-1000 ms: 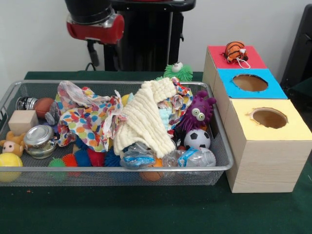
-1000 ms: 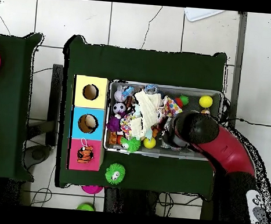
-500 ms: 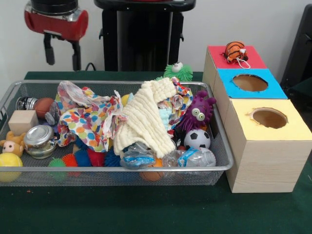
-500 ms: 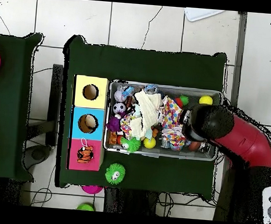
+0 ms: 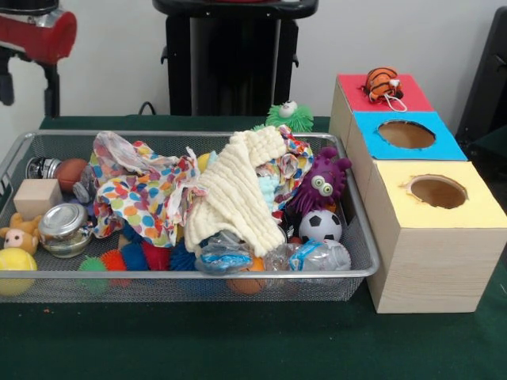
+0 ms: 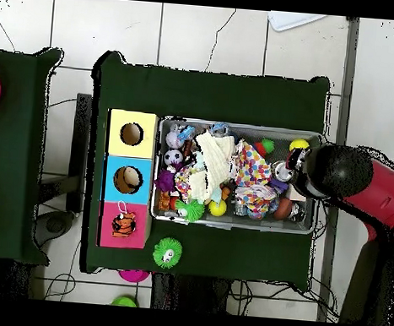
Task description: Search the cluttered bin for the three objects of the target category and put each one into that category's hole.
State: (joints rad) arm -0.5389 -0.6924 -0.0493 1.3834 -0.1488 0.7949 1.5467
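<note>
The silver wire-mesh bin (image 5: 198, 275) holds a heap of toys under a cream knit cloth (image 5: 238, 194) and a polka-dot cloth (image 5: 142, 194). My gripper (image 5: 28, 87) hangs open and empty low over the bin's left end in the front view. In the overhead view the arm's black head (image 6: 335, 172) covers the gripper at the bin's (image 6: 237, 125) right end. Three boxes stand beside the bin: red (image 5: 408, 99) with a tiger-striped toy (image 5: 383, 82) on it, blue (image 5: 444, 146) and yellow (image 5: 475, 210), each of the last two with an open round hole.
In the bin lie a purple monster toy (image 5: 321, 184), a soccer ball (image 5: 321, 226), a plastic bottle (image 5: 313, 255), a glass jar (image 5: 63, 228), a wooden block (image 5: 36, 196) and a yellow ball (image 5: 16, 265). A green spiky toy (image 5: 289, 117) sits behind the bin.
The arm has swung to the picture's left in the front view, to the right in the overhead view, from over the bin's middle to its end. Nothing in the bin moved.
</note>
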